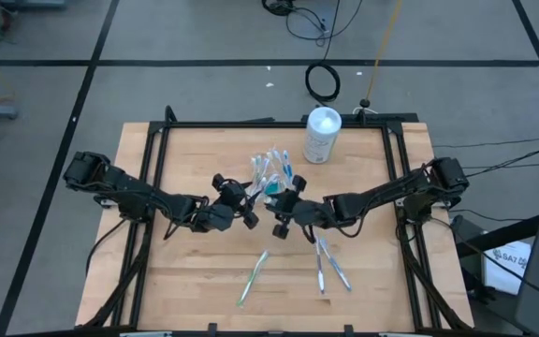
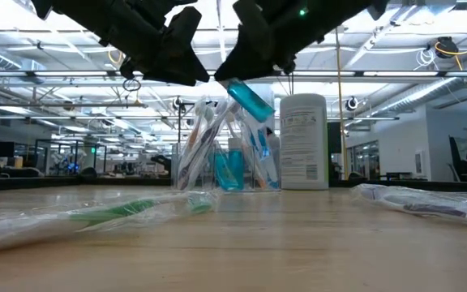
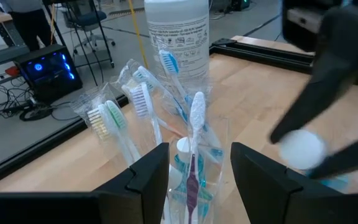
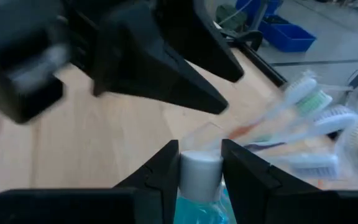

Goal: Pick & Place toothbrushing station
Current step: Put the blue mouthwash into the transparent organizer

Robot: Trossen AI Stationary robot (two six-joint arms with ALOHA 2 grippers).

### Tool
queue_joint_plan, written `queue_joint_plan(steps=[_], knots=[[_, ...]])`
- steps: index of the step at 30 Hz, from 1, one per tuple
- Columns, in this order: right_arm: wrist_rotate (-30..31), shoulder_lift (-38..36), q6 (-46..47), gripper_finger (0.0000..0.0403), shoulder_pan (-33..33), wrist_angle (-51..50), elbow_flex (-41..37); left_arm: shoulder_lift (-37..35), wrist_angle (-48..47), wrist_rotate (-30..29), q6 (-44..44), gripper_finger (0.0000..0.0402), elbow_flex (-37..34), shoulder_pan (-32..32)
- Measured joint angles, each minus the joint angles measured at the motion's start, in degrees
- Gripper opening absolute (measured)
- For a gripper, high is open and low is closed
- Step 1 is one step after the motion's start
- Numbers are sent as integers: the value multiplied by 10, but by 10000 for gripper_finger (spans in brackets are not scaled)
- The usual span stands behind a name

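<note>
A clear cup point(image 2: 229, 172) holds several wrapped toothbrushes point(image 3: 143, 102) at the table's middle, in front of a white bottle point(image 1: 323, 134). My right gripper point(image 1: 278, 212) is shut on a teal tube with a white cap point(image 4: 200, 173), just right of the cup. The tube shows tilted above the cup in the low view point(image 2: 250, 100). My left gripper point(image 3: 199, 177) is open just left of the cup point(image 1: 250, 210). Its fingers stand on either side of the brushes' handles, and I cannot tell whether they touch them. My right gripper pinches the teal tube between its two fingers at the white cap end point(image 4: 200, 163). The teal body point(image 4: 197, 210) runs back between the fingers. In the low view the tube is tilted and lifted clear of the table, above the cup's rim.
A green wrapped toothbrush point(image 1: 254, 275) lies on the table near the front, left of the middle. Two more wrapped toothbrushes point(image 1: 330, 267) lie right of the middle. A black frame point(image 1: 251, 123) runs around the tabletop.
</note>
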Motion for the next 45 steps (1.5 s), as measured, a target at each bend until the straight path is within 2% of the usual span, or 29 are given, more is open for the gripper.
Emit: queue_joint_plan(steps=[5, 8, 11, 16, 18, 22, 25, 27, 45], knots=[[3, -1, -29, 100, -16, 47, -2, 0, 0, 0, 0, 179, 0, 0], [2, -1, -55, 100, -26, 117, -28, 0, 0, 0, -1, 179, 0, 0], [2, 0, -76, 100, -38, 225, -72, 0, 3, -7, -24, 179, 0, 0], [0, 1, -109, 100, -59, 455, -175, -14, 1, -68, -28, 179, -1, -4], [-1, 7, -120, 100, -67, 542, -209, -28, 4, -74, -28, 179, -1, -5], [-18, 25, -130, 100, -81, 642, -245, -53, 3, -72, -21, 179, -1, -10], [-64, 46, -125, 100, -90, 673, -240, -71, 1, -75, -20, 179, -1, -10], [-75, 64, -127, 100, -93, 678, -231, -79, 1, -76, -19, 179, -1, -10], [-77, 164, -126, 100, -132, 686, -182, -84, -12, -76, 6, 179, -1, -11]])
